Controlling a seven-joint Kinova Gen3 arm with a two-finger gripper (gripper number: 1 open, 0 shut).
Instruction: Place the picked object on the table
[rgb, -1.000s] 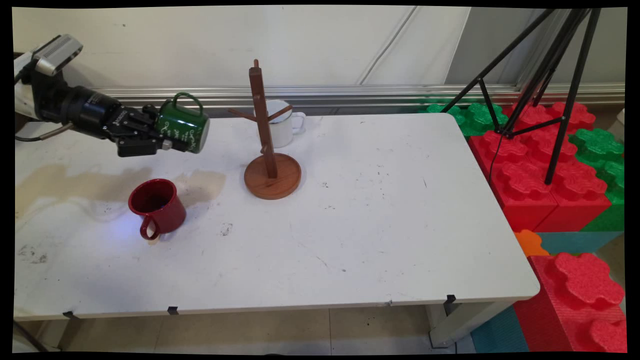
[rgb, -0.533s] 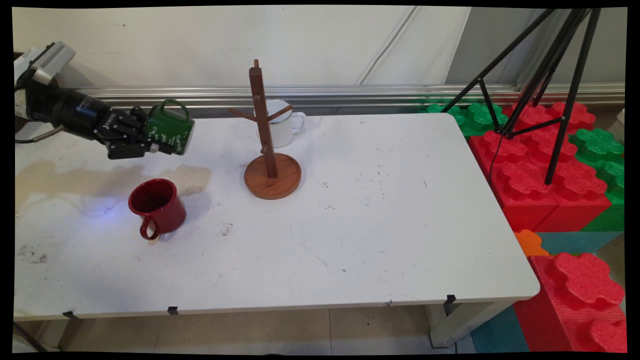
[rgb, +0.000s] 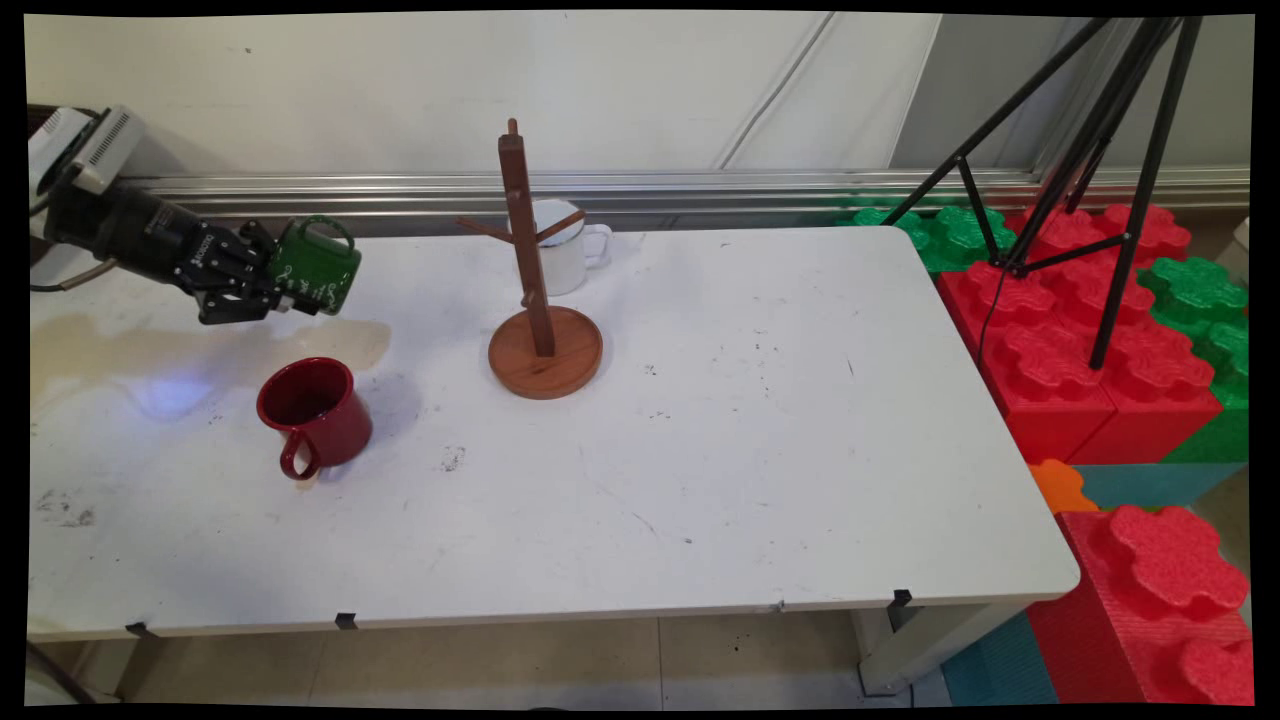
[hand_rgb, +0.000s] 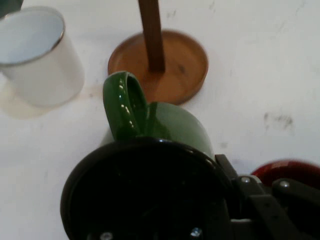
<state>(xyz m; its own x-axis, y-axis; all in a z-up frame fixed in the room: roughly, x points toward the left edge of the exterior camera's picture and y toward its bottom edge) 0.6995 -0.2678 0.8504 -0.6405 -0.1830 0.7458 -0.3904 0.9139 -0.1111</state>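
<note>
Green mug (rgb: 315, 266) hangs in the air over the tabletop's (rgb: 760, 430) far left part, lying on its side with its handle pointing up. The gripper (rgb: 283, 292) reaches in from the left and its black fingers (rgb: 300, 299) are clamped on the mug at its rim. White lettering shows on the mug's side.

Below and a little nearer the camera, a dark red mug (rgb: 314, 411) stands upright on the tabletop, its handle toward the near edge. The green mug does not touch it.

To the right, a wooden mug stand (rgb: 537, 280) rises from a round base, with short pegs sticking out from its post. No mug hangs on it. A white mug (rgb: 567, 246) stands on the tabletop just behind the stand, close to the far edge.

From the hand camera, the green mug's (hand_rgb: 150, 130) dark open mouth fills the lower frame, with its handle arching at the top. Beyond it lie the stand's round base (hand_rgb: 162, 62) and the white mug (hand_rgb: 37, 55), and a sliver of the red mug (hand_rgb: 290, 172) shows at the right.

Off the tabletop's right side sit large red and green foam blocks (rgb: 1090, 330), with a black tripod (rgb: 1090, 150) standing over them.
</note>
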